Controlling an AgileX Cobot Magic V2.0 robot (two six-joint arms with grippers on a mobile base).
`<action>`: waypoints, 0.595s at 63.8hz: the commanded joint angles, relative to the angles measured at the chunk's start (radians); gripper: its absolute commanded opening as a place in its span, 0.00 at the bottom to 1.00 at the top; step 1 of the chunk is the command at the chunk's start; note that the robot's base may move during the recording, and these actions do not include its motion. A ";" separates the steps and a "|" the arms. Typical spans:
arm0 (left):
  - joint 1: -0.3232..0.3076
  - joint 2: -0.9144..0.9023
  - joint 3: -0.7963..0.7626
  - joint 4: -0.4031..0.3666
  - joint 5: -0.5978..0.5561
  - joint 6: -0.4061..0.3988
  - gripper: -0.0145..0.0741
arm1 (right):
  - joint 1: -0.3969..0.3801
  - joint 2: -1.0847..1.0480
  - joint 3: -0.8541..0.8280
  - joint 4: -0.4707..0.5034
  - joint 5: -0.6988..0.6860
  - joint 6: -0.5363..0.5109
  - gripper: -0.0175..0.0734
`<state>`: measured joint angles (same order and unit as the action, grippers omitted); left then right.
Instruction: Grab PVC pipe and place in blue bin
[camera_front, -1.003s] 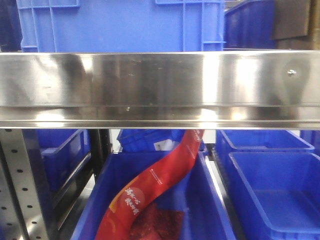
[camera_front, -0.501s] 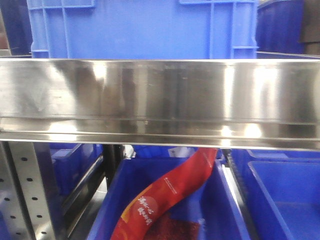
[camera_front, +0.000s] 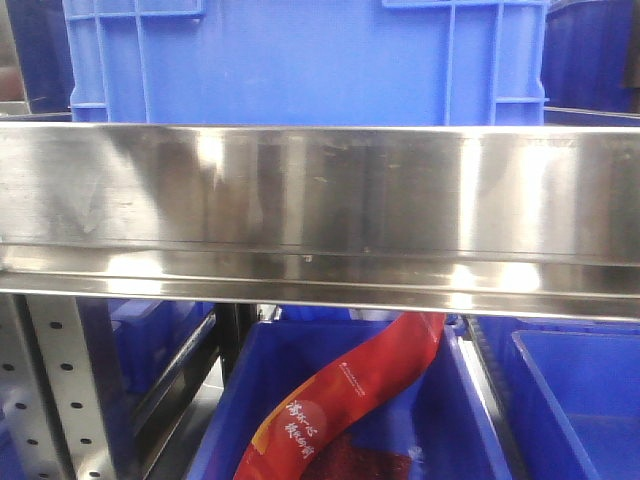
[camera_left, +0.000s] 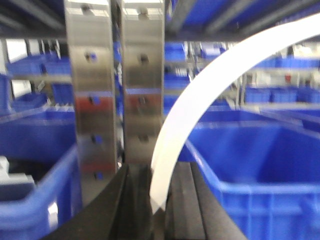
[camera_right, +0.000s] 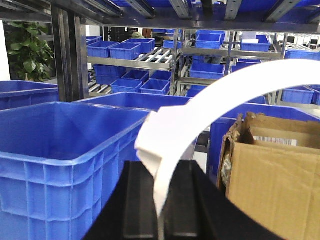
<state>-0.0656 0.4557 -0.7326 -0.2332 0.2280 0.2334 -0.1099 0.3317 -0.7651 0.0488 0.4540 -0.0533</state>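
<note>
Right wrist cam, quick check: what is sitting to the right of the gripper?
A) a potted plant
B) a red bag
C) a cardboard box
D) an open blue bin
C: a brown cardboard box with its flaps open fills the right side of the right wrist view.

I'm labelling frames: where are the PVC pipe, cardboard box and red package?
PVC pipe (camera_right: 225, 92): right wrist view, white arch.
Cardboard box (camera_right: 275, 190): right wrist view, front face.
Red package (camera_front: 350, 388): front view, middle.
</note>
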 joint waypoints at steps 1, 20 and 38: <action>-0.002 -0.004 -0.001 -0.005 -0.072 -0.007 0.04 | 0.002 -0.004 0.002 -0.003 -0.069 -0.002 0.01; -0.002 0.008 -0.001 -0.007 -0.097 -0.007 0.04 | 0.002 0.007 0.002 0.018 -0.186 -0.002 0.01; -0.074 0.231 -0.133 -0.011 -0.028 -0.007 0.04 | 0.004 0.224 -0.044 0.001 -0.171 -0.110 0.01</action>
<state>-0.0960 0.6043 -0.7958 -0.2332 0.1910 0.2334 -0.1078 0.4725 -0.7821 0.0602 0.3116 -0.1102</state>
